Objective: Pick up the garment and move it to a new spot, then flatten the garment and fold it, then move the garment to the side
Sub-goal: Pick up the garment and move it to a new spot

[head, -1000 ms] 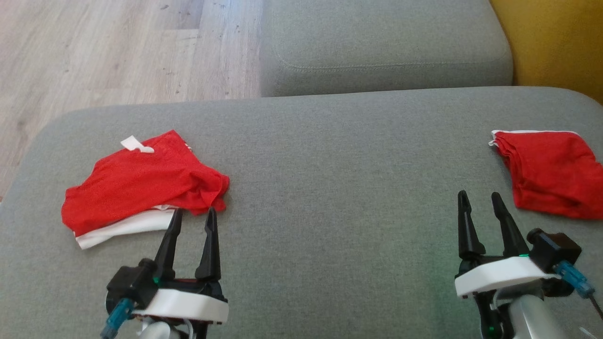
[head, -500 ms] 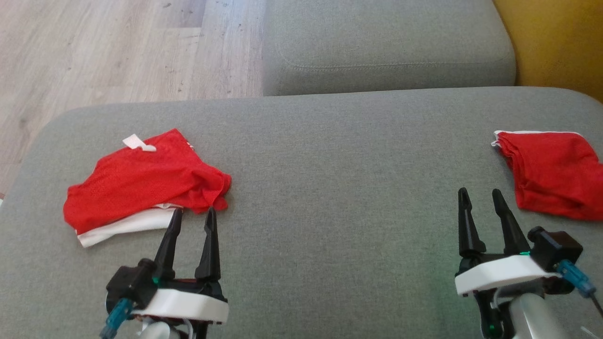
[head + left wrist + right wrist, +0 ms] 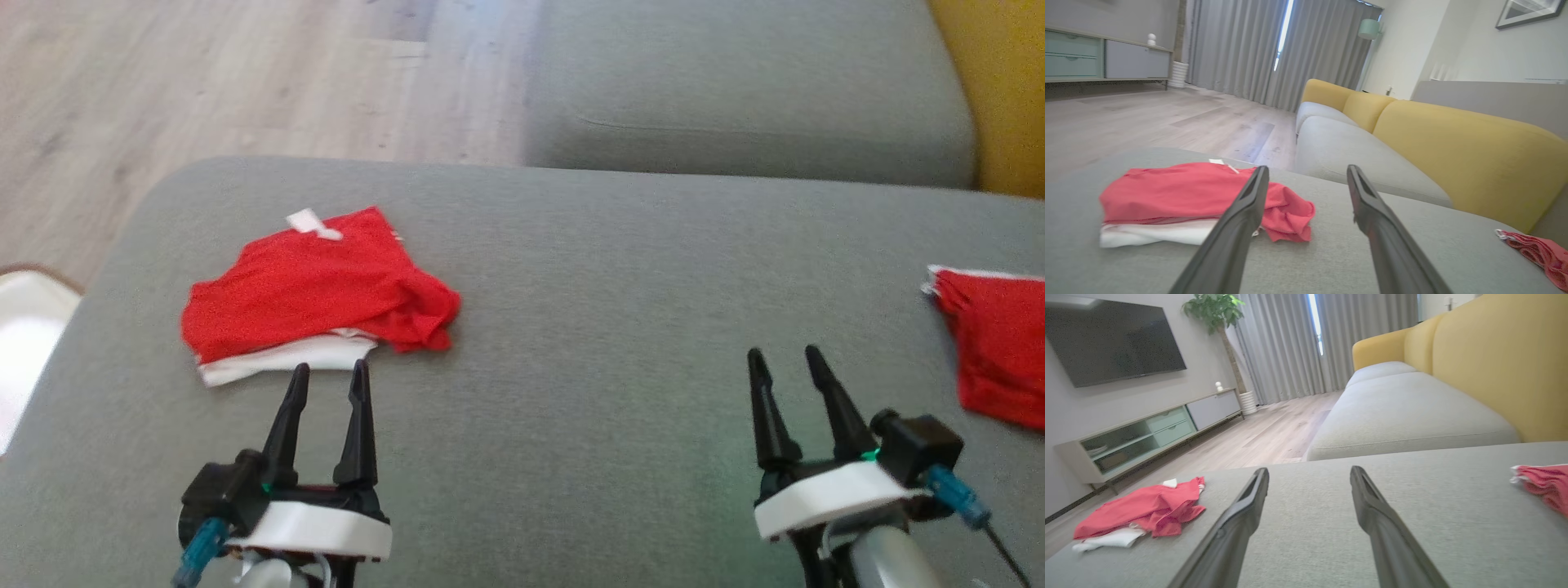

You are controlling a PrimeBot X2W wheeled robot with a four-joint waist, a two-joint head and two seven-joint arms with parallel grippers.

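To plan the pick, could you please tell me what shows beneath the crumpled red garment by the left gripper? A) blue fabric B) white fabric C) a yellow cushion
B: white fabric peeks out under the near edge of the red garment.

Home living room: yellow-backed sofa (image 3: 1474,355), wall TV (image 3: 1114,343), low media cabinet (image 3: 1147,433), grey curtains (image 3: 1286,347), potted plant (image 3: 1216,310).
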